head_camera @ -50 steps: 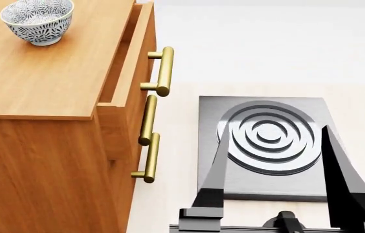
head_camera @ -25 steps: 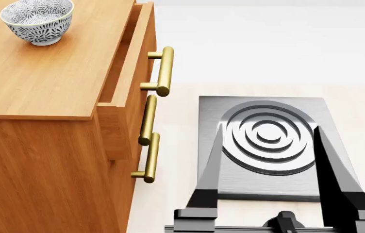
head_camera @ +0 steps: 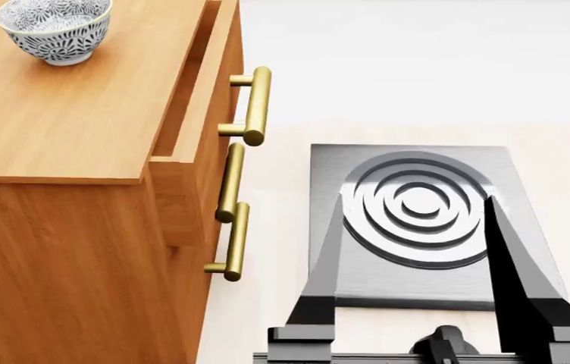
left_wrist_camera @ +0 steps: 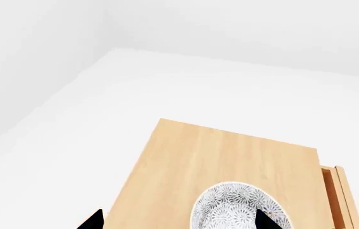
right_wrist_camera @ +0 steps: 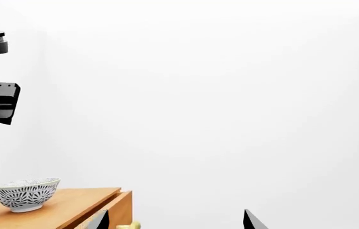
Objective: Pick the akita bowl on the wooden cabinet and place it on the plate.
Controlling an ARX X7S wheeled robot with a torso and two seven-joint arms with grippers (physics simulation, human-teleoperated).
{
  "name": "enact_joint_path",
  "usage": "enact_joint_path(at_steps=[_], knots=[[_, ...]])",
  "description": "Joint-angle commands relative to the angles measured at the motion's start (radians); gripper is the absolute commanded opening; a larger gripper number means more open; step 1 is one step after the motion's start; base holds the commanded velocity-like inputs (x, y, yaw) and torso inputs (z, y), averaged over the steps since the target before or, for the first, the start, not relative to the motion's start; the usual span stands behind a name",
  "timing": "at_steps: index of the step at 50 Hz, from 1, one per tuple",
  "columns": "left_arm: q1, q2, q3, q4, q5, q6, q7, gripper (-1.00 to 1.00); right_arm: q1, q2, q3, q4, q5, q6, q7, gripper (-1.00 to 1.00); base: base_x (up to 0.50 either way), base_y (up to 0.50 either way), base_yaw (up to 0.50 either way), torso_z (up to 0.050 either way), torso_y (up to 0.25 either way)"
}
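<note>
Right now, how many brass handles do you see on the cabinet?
3, all on the wooden cabinet front: top handle, middle handle, bottom handle. Lower ones may be hidden.

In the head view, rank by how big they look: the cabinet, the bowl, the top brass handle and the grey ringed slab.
1. cabinet, by far the largest.
2. grey ringed slab.
3. and 4. bowl and top brass handle: too close to rank; the bowl is wider, the handle longer and thinner, and the bowl is cut off at the frame edge.

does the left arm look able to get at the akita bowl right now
Probably yes. The akita bowl stands alone on the wooden cabinet top, nothing beside or over it, and the left wrist view shows it close below the left gripper, fingertips apart.
</note>
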Motion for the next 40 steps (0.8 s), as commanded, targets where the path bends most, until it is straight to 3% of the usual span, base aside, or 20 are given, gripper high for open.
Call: enact_joint_path(at_steps=[1, 13, 28, 40], knots=[[0.012, 0.0, 0.021, -0.001, 0.002, 0.011, 0.012, 1.0, 0.004, 0.003, -0.008, 0.004, 0.0, -0.003, 0.004, 1.0, 0.0, 0.0, 0.0, 0.0, -0.25], [0.025, -0.003, 0.025, -0.001, 0.002, -0.003, 0.036, 1.0, 0.01, 0.009, -0.011, 0.0, 0.002, -0.001, 0.014, 1.0, 0.0, 0.0, 0.0, 0.0, -0.243], [0.044, -0.005, 0.053, -0.001, 0.001, -0.013, 0.067, 1.0, 0.013, 0.014, -0.019, 0.004, 0.004, -0.008, 0.018, 1.0, 0.0, 0.0, 0.0, 0.0, 0.0], [0.055, -0.011, 0.011, -0.001, -0.003, -0.058, 0.051, 1.0, 0.013, 0.018, -0.024, 0.009, 0.005, -0.016, 0.02, 1.0, 0.0, 0.0, 0.0, 0.0, 0.0]])
